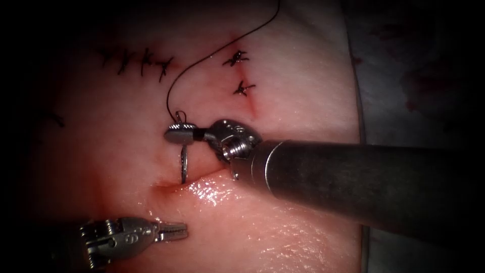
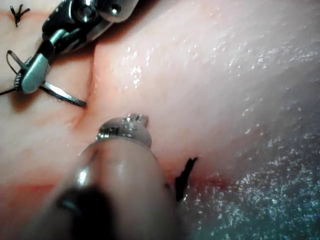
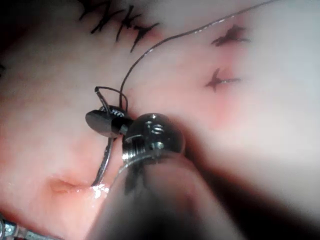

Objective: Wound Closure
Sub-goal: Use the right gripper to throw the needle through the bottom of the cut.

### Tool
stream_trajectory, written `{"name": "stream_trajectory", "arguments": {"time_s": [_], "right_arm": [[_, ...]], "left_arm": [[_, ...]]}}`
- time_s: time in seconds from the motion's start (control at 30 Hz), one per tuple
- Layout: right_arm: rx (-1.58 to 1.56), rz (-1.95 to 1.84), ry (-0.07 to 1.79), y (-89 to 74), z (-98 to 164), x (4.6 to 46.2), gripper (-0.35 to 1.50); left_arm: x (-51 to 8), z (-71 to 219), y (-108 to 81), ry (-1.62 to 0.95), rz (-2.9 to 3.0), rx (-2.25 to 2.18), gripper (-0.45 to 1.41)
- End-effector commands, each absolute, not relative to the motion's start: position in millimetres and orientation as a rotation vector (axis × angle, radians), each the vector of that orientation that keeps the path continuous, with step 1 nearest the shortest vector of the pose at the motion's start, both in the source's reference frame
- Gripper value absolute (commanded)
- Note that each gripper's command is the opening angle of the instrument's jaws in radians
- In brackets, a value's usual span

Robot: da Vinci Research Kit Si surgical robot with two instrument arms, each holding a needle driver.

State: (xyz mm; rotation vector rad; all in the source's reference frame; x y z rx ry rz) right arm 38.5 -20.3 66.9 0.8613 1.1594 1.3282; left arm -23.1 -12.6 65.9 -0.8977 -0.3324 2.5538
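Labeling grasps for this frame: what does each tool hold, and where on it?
Right tool: jaws shut on the needle near its thread end, its tip at the cut in the tissue. Left tool: holds nothing.

My tissue (image 1: 283,232) lies on a pale cloth (image 1: 404,65); the cloth shows beyond the tissue's right edge.

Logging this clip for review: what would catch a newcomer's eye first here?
The right tool, reaching in from the right, has its jaws shut on the curved needle near its thread end; the needle's tip meets the tissue at the glistening cut. Dark thread curls up from it between finished stitches. The left tool waits below the cut, holding nothing.
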Motion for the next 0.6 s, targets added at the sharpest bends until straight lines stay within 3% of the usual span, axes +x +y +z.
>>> {"name": "stream_trajectory", "arguments": {"time_s": [0.03,0.6], "right_arm": [[0.849,1.336,1.151,-20.2,66.9,39.7,-0.35],[0.887,1.445,0.999,-22.3,64.4,41.0,-0.35]], "left_arm": [[-23.6,66.5,-12.7,-0.332,2.554,-0.899,-0.23],[-23.3,66.5,-12.7,-0.333,2.556,-0.901,-0.28]]}}
